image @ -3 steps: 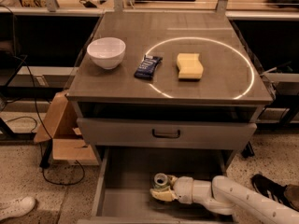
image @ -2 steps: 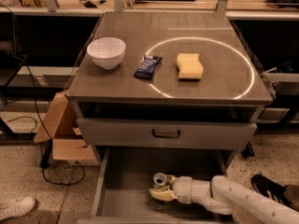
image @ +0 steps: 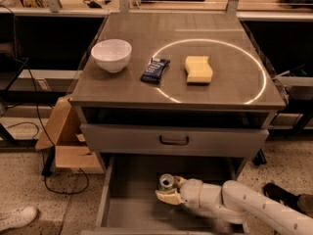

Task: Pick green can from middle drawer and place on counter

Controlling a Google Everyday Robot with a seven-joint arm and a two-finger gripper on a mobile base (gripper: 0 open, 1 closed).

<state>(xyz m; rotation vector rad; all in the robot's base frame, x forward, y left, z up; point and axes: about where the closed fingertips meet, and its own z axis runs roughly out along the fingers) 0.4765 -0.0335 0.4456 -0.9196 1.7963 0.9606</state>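
**Green can held in the open drawer, almost no change**

Compared with one second ago, very little differs. The gripper (image: 170,189) and the green can (image: 167,182) are at nearly the same spot, only a little closer to the closed drawer front (image: 127,140). The bowl, the packet and the sponge have not moved.

The green can stands upright in the middle drawer (image: 132,199), which is pulled out directly below the closed drawer front. The gripper has its two fingers closed on the can, one on each side. The white arm (image: 254,209) reaches in from the lower right.

Above the closed drawer front lies the counter (image: 215,89) with its white circle (image: 264,77). A yellow sponge (image: 198,69) lies inside the circle. A dark blue snack packet (image: 155,70) lies on the circle's left edge. A white bowl (image: 112,55) stands further to the left, outside the circle.

To the left of the closed drawer front, a cardboard box (image: 66,141) stands on the speckled floor (image: 24,180), with a black cable (image: 63,185) beside it. Lower left of it is a white shoe (image: 17,218).
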